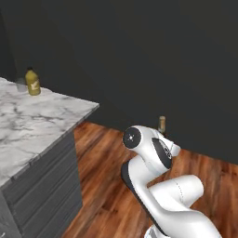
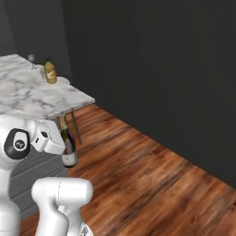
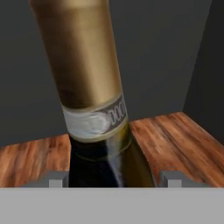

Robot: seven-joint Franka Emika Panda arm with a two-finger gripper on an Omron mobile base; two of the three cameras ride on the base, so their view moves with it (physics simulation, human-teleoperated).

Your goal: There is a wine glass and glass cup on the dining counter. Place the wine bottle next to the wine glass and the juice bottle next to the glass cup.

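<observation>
The wine bottle (image 3: 94,87), dark with a gold foil neck and a pale band, stands upright in my gripper (image 3: 113,179), which is shut on it below the neck. It hangs over the wood floor beside the dining counter's (image 2: 27,94) near corner, and its dark body (image 2: 68,145) shows at the hand (image 2: 48,138). Its foil top (image 1: 162,124) peeks over the arm. The yellow juice bottle (image 2: 50,72) (image 1: 32,82) stands far back on the marble. The wine glass (image 2: 31,60) is behind it to the left. The glass cup is too faint to make out.
A dark wall (image 2: 152,69) runs close behind the counter and along the wooden floor (image 2: 147,179). The counter's dark panelled side (image 1: 42,190) drops to the floor on the left. My white arm (image 1: 162,186) fills the lower foreground.
</observation>
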